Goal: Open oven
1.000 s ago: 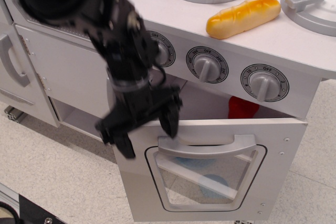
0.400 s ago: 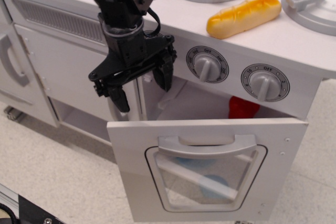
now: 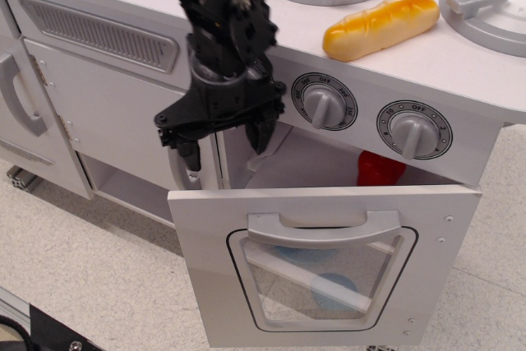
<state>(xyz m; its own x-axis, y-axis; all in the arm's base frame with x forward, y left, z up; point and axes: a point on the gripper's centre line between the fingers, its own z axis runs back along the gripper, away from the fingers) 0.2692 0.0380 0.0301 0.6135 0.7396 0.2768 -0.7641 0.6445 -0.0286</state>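
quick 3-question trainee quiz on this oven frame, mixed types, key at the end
1. True or false: the oven door is fully shut.
2. The gripper is: A) clamped on the bar handle B) open, above the door's left corner, holding nothing C) on a knob
3. What lies on the stovetop beside the burners?

Key: 1 false, it hangs open. 2 B. 3 a toy bread roll.

a matte black arm of knobbly joints ending in a two-fingered black claw.

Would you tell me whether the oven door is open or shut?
Open: the oven door tilts outward, leaving a gap that shows a red thing inside.
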